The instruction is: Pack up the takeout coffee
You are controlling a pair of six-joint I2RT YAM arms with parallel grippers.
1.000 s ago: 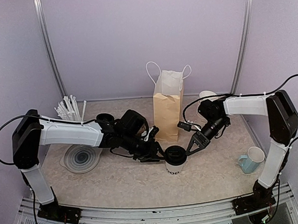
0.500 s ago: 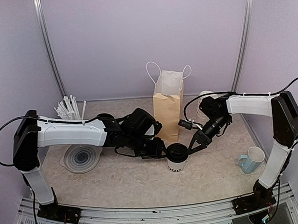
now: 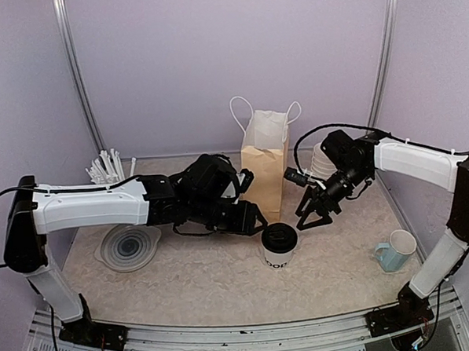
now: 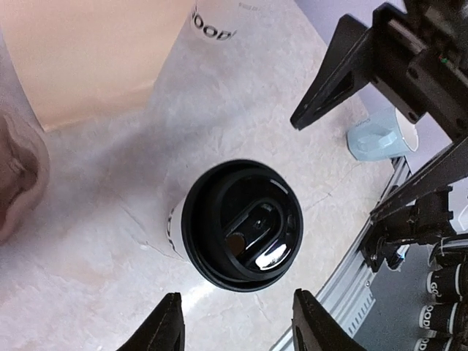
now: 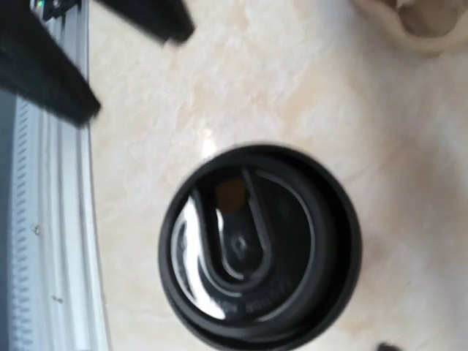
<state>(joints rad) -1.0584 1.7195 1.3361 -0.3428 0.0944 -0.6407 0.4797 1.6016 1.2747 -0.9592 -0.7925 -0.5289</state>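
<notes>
1. One lidded cup (image 3: 278, 245) is in view.
2. One paper bag (image 3: 263, 174), with two loop handles.
3. One blue mug (image 3: 396, 250).
4. One cup stack (image 3: 322, 161); the number of cups in it cannot be told.
5. One clear dish (image 3: 130, 248).
6. One bunch of white sticks (image 3: 108, 169), too small and too crowded to count.

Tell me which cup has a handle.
The light blue mug at the far right; the lidded paper cup and the cup stack have none.

Lidded cup (image 5: 259, 245) seen top-down — on marbled tabletop (image 5: 307, 88).
</notes>
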